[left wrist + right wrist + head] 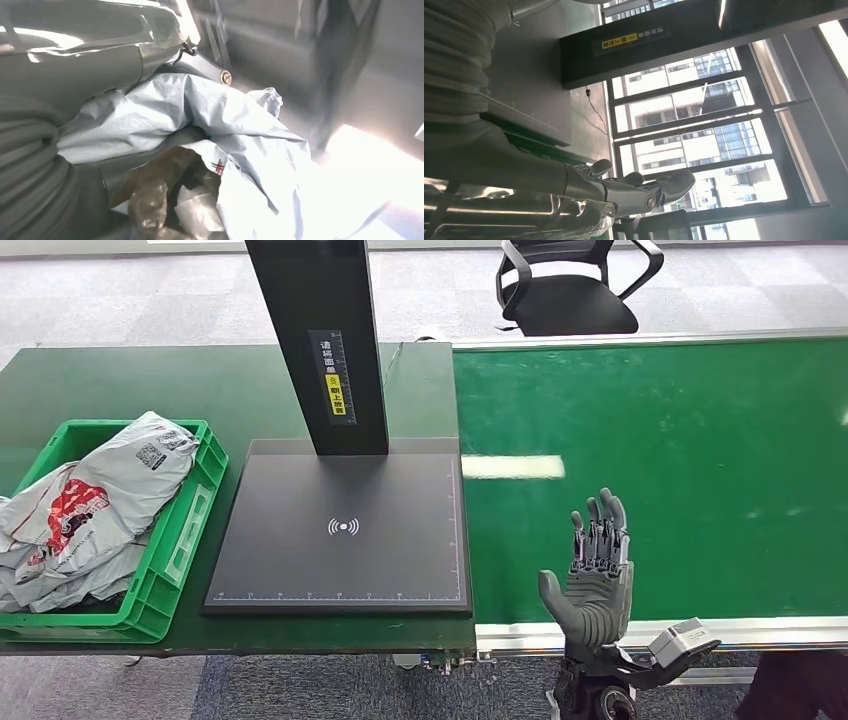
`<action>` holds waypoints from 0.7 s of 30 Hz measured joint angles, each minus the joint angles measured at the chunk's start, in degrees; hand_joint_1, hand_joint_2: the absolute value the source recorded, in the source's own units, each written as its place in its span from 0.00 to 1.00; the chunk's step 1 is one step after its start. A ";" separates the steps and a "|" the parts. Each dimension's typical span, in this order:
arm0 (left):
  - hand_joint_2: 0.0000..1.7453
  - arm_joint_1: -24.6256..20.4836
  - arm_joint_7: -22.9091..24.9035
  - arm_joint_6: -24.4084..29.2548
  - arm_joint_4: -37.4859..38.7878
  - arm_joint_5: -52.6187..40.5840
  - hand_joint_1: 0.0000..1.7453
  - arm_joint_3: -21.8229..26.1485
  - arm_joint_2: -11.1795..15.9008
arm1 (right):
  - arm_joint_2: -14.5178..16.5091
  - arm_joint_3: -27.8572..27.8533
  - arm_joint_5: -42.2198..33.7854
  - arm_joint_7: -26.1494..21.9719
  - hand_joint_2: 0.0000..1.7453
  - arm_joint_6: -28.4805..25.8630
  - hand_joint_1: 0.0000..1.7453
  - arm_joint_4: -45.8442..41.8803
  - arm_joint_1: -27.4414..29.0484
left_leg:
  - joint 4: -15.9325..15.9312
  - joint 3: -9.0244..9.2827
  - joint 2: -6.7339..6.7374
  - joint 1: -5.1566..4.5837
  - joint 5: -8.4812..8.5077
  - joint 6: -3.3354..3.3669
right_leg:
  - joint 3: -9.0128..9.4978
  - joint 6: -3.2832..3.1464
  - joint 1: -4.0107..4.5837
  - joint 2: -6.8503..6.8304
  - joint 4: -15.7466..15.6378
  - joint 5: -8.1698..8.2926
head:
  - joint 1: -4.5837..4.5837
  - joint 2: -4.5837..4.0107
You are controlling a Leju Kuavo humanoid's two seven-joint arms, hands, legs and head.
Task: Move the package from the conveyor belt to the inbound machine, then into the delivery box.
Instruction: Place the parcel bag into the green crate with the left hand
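the head view shows the right hand (597,570) raised over the near edge of the green conveyor belt (680,440), upright, fingers straight and spread, holding nothing. the right wrist view looks past the same hand's fingers (644,187), extended and apart, toward tall windows (704,130) with buildings beyond, and catches the dark column of the inbound machine (649,45) with its yellow label. the left wrist view sits close against a pale grey-blue plastic package (225,130), crumpled and pressed right up to the left hand (80,65); its fingers are hidden by the wrinkled film, so whether it grips the package cannot be told.

in the head view grey mailer packages (90,510) lie heaped in the green delivery box (175,540), which stands just left of the inbound machine's black plate (345,530); they are well apart from the right hand, with the plate between.

box and machine rest on a dark green table (200,390) beside the belt. a black office chair (570,285) stands on grey carpet behind the belt
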 joint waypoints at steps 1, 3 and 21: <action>1.00 -4.38 2.88 -3.86 8.58 -5.36 0.93 -0.53 2.60 | -0.02 -0.15 0.05 0.00 1.00 0.10 0.00 -0.79 0.91 | 0.00 -0.01 0.02 0.00 -0.01 -0.01 | -0.03 -0.01 0.00 0.01 0.00 0.00 | 0.01 0.00; 1.00 -12.04 8.24 -11.34 26.09 -16.62 0.94 -2.58 6.34 | -0.06 -0.41 0.25 0.00 1.00 0.36 0.00 -2.53 2.68 | 0.00 -0.03 0.04 -0.02 -0.02 -0.03 | -0.05 -0.03 -0.02 0.01 0.00 0.01 | 0.02 0.00; 1.00 -11.71 12.96 -29.37 49.26 -28.99 0.00 -10.84 5.90 | 0.60 -3.64 1.90 0.00 1.00 3.59 0.00 -5.16 4.95 | 0.00 -0.20 0.02 -0.02 -0.02 -0.03 | -0.20 -0.04 -0.02 0.02 0.01 0.01 | 0.01 0.00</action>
